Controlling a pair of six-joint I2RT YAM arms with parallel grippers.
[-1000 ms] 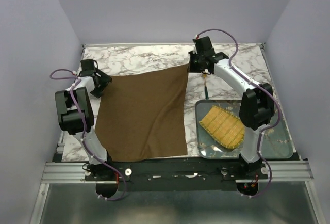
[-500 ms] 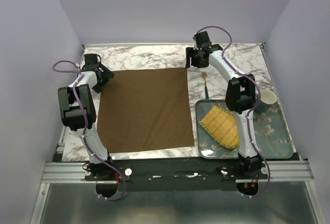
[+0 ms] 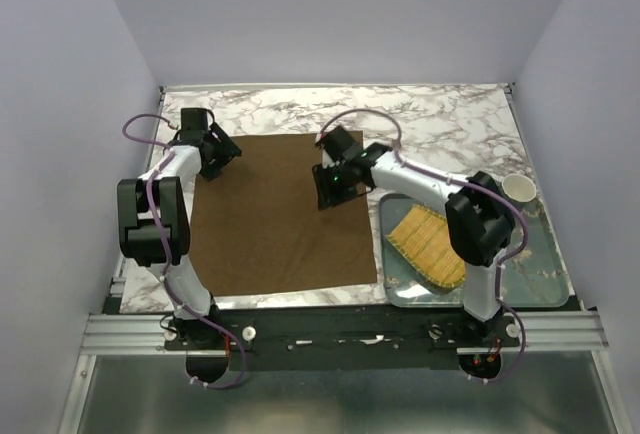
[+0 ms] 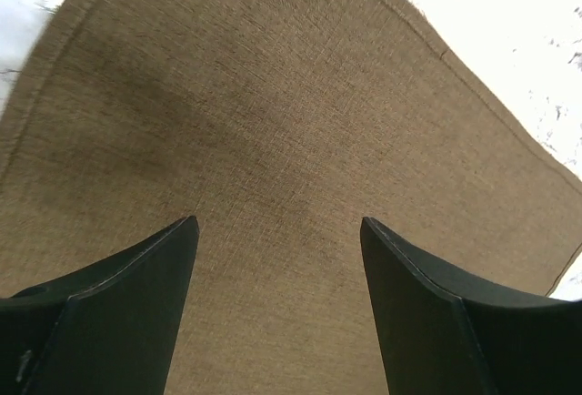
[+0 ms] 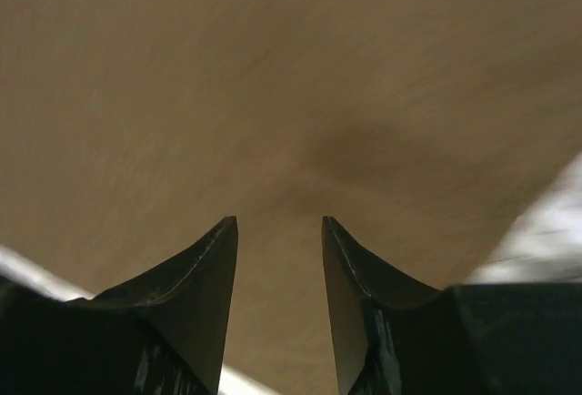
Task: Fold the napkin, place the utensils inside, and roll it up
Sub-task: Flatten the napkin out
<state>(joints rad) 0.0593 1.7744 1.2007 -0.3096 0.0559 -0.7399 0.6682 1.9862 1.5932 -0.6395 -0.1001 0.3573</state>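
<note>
The dark brown napkin (image 3: 280, 219) lies spread flat on the marble table. My left gripper (image 3: 222, 151) is open over its far left corner; the left wrist view shows the fingers wide apart (image 4: 277, 222) above bare cloth (image 4: 273, 95), holding nothing. My right gripper (image 3: 330, 189) is open over the napkin's far right part; the right wrist view shows a moderate gap (image 5: 279, 220) with only blurred cloth (image 5: 273, 67) beyond. The fork does not show; my right arm crosses the spot beside the napkin where it lay.
A glass tray (image 3: 520, 274) sits at the near right with the yellow bamboo mat (image 3: 432, 244) in it. A white mug (image 3: 518, 189) stands at the tray's far right corner. Purple walls close in the table on three sides.
The right gripper has let go of the napkin's far right corner and swung left and nearer, over the cloth. The napkin has gone from rumpled to flat. The left gripper moved slightly right over its corner.
</note>
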